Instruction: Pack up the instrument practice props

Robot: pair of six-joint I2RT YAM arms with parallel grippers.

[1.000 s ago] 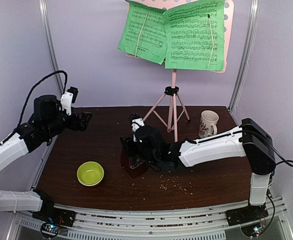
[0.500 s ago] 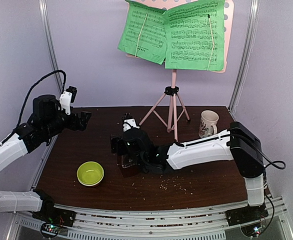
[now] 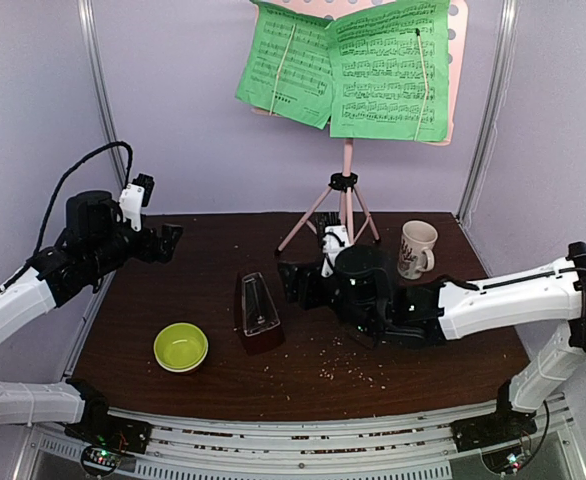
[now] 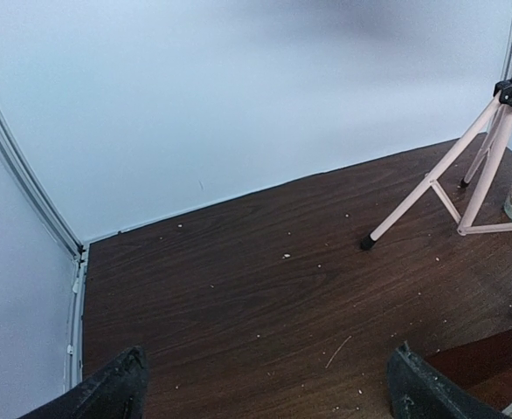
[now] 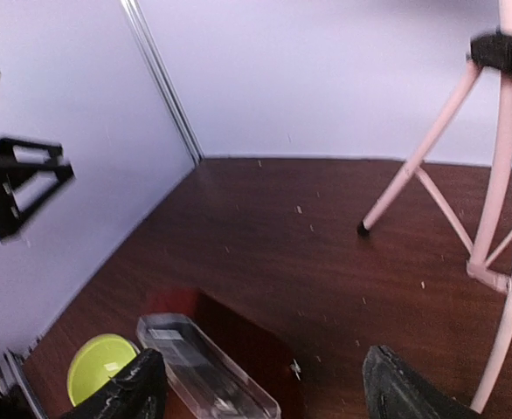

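Lilac walls close round the dark bench, which is flecked with pale crumbs. At 12 o'clock the pink music stand runs out of the top view. Its desk is cut off by the frame edge and almost wholly hidden behind the green sheet-music pages, so only a perforated strip shows at their right. The metronome, dark red with a clear cover, lies on its back near the bench's middle. It is at about 8 o'clock of the right end effector, close but apart, and the right wrist view cuts it at the lower edge. That end effector's fingers are spread wide, holding nothing. The left end effector hangs at 9 o'clock, likewise spread. At 8 o'clock of the metronome sits the yellow-green bowl, with nothing in it. The white mug stands at 2 o'clock; its inside cannot be made out.
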